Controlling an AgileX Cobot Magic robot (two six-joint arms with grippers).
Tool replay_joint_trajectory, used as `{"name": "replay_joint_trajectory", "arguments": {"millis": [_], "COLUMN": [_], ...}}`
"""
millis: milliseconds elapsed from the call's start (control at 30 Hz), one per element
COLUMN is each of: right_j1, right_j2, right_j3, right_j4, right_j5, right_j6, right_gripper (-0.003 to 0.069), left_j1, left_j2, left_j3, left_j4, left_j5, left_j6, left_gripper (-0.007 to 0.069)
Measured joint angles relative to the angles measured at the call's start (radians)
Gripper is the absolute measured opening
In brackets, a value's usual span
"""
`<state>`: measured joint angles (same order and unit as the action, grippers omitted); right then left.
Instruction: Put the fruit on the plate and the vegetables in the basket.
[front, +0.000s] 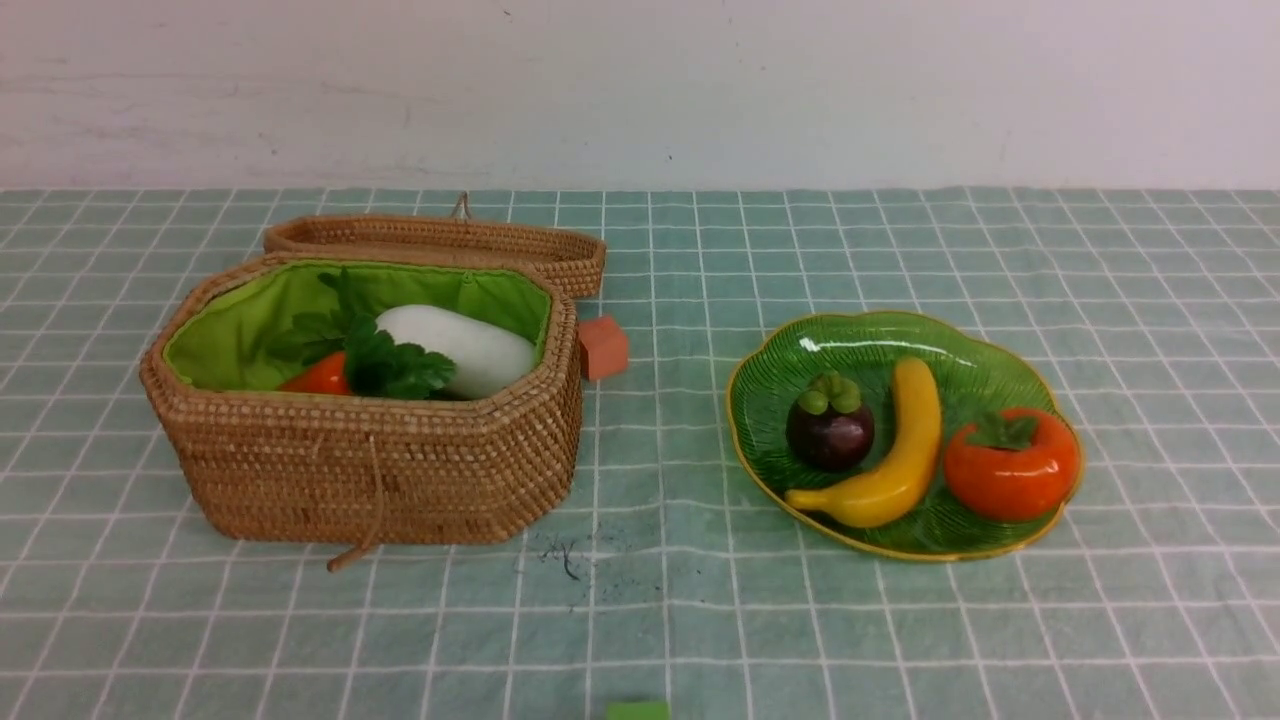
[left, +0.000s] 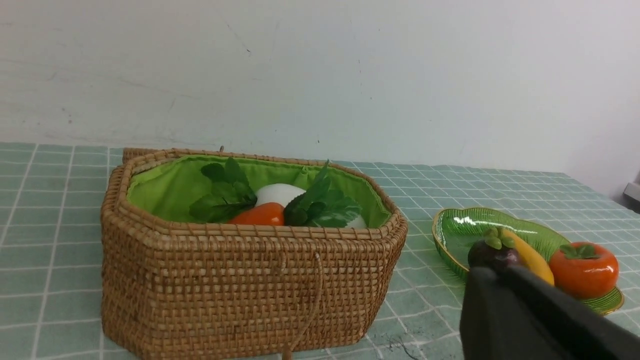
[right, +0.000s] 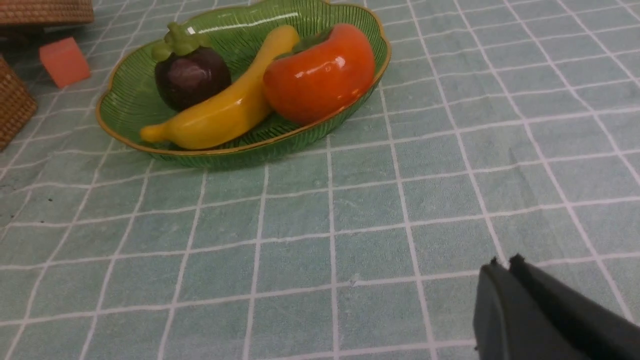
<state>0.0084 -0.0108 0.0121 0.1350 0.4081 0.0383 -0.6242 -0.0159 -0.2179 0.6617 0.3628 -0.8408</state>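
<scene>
The green leaf-shaped plate (front: 860, 350) lies at the right and holds the fruit: a purple mangosteen (front: 829, 425), a yellow banana (front: 895, 455) and an orange persimmon (front: 1012, 465). At the left stands the wicker basket (front: 370, 465), its lid open, with the vegetables inside: a white radish (front: 465, 345) and an orange carrot (front: 320, 378) show among green leaves. Neither arm shows in the front view. My left gripper (left: 495, 272) is shut and empty, well back from the basket (left: 250, 285). Shut and empty too, my right gripper (right: 502, 265) hangs over bare cloth, apart from the plate (right: 125, 100).
A small orange-red cube (front: 603, 347) sits on the checked green cloth between basket and plate. The basket's lid (front: 440, 240) lies back behind it. A dark smudge (front: 565, 555) marks the cloth in front. A small green thing (front: 637, 710) shows at the near edge.
</scene>
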Motion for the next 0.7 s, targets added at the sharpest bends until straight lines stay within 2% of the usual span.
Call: {"name": "replay_joint_trajectory", "arguments": {"millis": [700], "right_j1": [0.000], "right_j2": [0.000], "right_j3": [0.001], "right_j4": [0.006], "right_j5": [-0.001], "right_j6": [-0.002], "right_gripper": [0.0008], "left_j1": [0.000], "left_j2": [0.000], "left_j3": [0.000], "left_j4": [-0.002], "left_j5": [0.194], "left_j6": [0.000], "left_gripper": [0.0025]}}
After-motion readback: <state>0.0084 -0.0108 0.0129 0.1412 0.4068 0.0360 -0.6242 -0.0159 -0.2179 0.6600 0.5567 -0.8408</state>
